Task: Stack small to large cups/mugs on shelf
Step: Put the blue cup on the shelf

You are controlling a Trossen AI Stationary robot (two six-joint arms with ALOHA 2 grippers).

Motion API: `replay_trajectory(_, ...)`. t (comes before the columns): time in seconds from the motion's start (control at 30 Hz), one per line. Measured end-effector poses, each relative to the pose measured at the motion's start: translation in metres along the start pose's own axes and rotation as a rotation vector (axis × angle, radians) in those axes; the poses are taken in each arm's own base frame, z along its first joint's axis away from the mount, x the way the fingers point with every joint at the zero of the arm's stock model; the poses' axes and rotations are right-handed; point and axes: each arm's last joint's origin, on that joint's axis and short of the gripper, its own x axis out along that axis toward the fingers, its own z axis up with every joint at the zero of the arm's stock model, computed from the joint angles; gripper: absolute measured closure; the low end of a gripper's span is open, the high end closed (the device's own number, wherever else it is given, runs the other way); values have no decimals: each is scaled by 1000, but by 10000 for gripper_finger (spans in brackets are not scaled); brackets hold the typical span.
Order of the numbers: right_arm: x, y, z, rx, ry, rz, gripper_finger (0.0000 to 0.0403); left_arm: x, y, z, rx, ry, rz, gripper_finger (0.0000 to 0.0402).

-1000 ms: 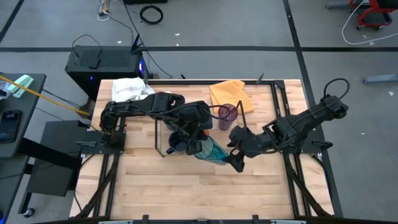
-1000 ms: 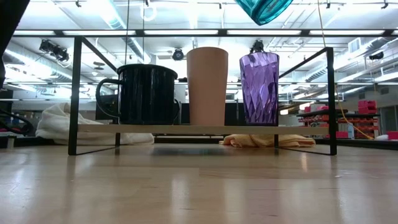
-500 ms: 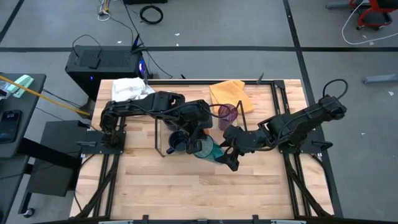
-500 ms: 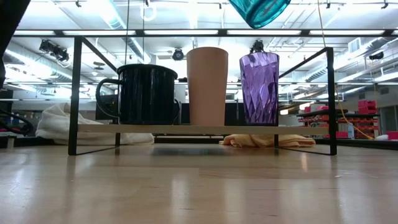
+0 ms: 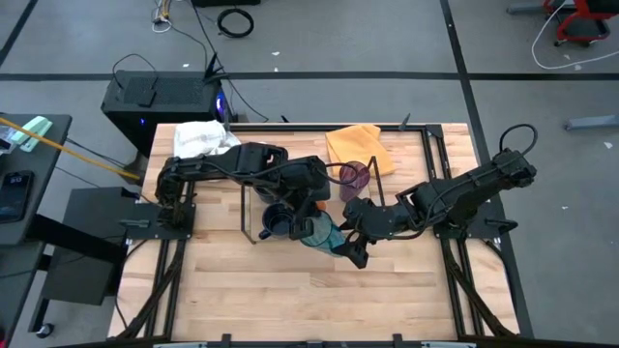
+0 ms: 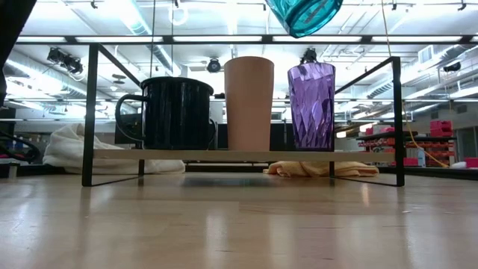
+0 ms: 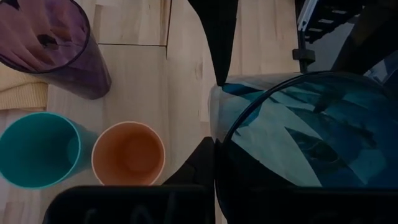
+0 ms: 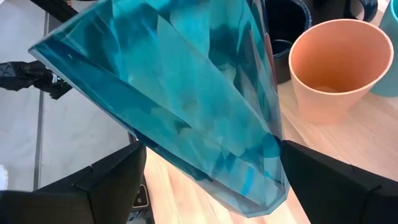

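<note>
My left pincer (image 5: 311, 228) is clamped on the rim of the faceted, translucent teal tumbler (image 5: 325, 233), one finger inside the mouth and one outside, holding it tilted in the air above the table. In the low view only its base (image 6: 303, 15) shows, hanging high over the shelf. My right pincer (image 5: 350, 245) stands with its fingers spread wide on either side of that same tumbler's lower end (image 8: 186, 106); whether the pads touch the plastic I cannot tell.

Under and behind the tumbler is the low light-wood shelf with thin black wire rails (image 6: 246, 155). On it, seen level, stand a dark navy handled mug (image 6: 173, 113), a tall peach-orange cup (image 6: 249, 103) and a faceted purple tumbler (image 6: 311, 106) in a row. My left wrist camera also picks out a small teal cup (image 7: 37, 149) just beside the orange one.

Farther back on the wooden tabletop (image 5: 290, 280) lie a folded yellow cloth (image 5: 356, 147) and a crumpled white cloth (image 5: 201, 139).
</note>
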Motion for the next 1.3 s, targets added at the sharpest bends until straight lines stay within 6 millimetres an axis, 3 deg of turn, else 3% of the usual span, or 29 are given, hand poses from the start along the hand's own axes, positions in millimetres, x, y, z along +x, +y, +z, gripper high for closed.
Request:
replay_trajectory(0.6, 0, 0, 1, 33, -2, 2, 10, 0, 0, 1, 4, -12, 0, 390)
replay_trajectory(1.0, 18, 3, 1, 96, -12, -7, 4, 0, 0, 1, 8, -6, 2, 390)
replay_trajectory(1.3, 18, 2, 2, 133, -30, -24, 4, 0, 0, 0, 12, -1, 5, 390)
